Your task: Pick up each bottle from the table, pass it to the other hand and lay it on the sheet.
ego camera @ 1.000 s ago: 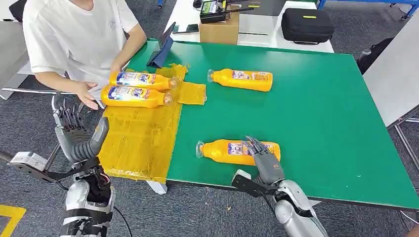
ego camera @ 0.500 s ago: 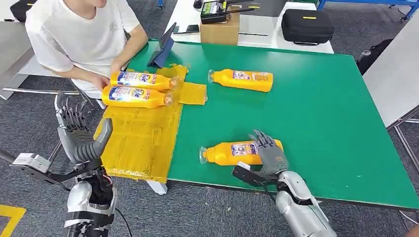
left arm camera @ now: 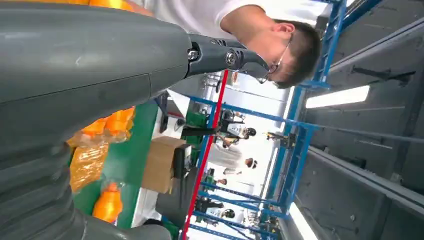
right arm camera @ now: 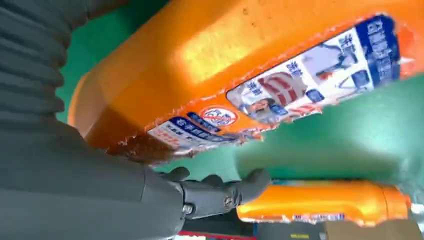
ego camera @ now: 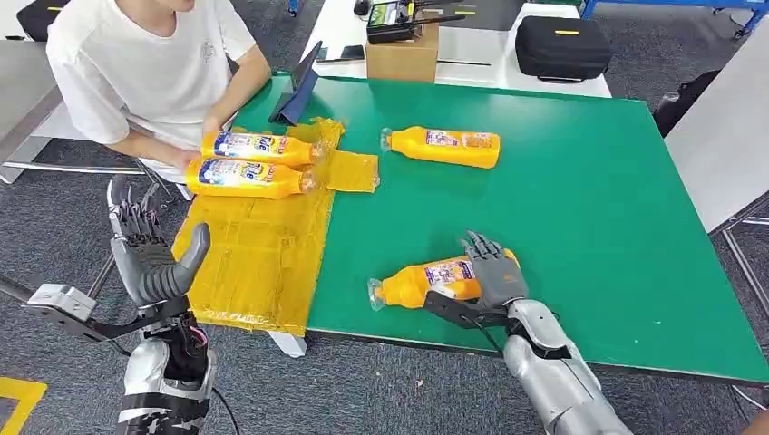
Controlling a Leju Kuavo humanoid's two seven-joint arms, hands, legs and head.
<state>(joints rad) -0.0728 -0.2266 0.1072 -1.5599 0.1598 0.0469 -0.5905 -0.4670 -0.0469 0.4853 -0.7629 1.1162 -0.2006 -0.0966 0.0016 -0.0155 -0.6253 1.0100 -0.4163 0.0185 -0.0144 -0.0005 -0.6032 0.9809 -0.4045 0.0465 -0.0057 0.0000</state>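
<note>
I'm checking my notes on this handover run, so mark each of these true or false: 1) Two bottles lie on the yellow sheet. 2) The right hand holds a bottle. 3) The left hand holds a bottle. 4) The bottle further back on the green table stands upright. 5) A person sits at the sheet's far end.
1) True: two bottles lie side by side on the yellow sheet.
2) True: the right hand grips the near bottle, tilted.
3) False: the left hand holds nothing, fingers apart.
4) False: the far bottle lies on its side on the green table.
5) True: a person sits there.
</note>
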